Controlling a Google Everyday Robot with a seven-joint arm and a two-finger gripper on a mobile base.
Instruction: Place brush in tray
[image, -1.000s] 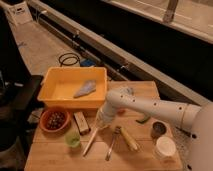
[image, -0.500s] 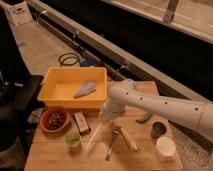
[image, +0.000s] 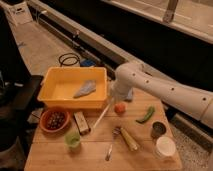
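Readable text: none on anything on the table (image: 100, 156).
White box (image: 19, 12), far corner: dark marks, illegible.
Gripper (image: 113, 98): at the tray's (image: 65, 103) right front corner.

Glossy plastic tray (image: 75, 70) beside smooth pincer (image: 115, 98)

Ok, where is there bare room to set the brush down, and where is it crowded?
Bare: the tray floor left of the grey cloth, and the table edge below the green cup. Crowded: the table's middle, from bowl to fork. The claw hangs at the tray's right front corner, by the brush.
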